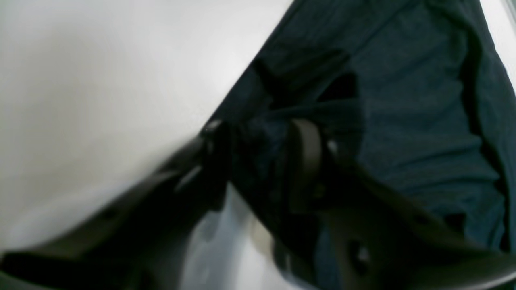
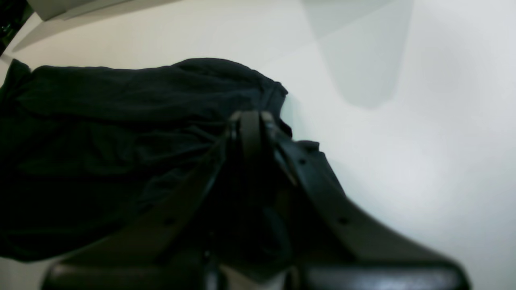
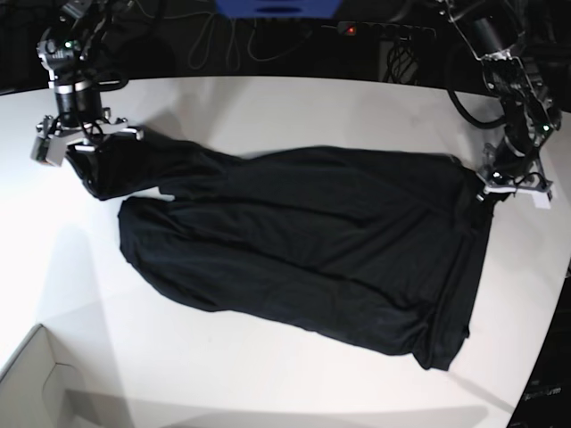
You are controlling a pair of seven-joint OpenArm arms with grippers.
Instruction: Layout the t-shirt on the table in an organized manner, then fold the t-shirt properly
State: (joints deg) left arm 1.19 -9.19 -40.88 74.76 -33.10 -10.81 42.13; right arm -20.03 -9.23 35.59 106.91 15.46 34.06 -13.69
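The black t-shirt (image 3: 303, 245) lies spread on the white desk (image 3: 268, 107). The right pincer (image 2: 250, 121) is closed on its edge; the left pincer (image 1: 262, 153) is closing over a fold of it.

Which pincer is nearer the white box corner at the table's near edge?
Right. The right pincer grips the t-shirt on the same side as the white box; the left pincer is across the table.

Dark backdrop, tangled cables (image 3: 223, 40), white box corner (image 3: 36, 379).
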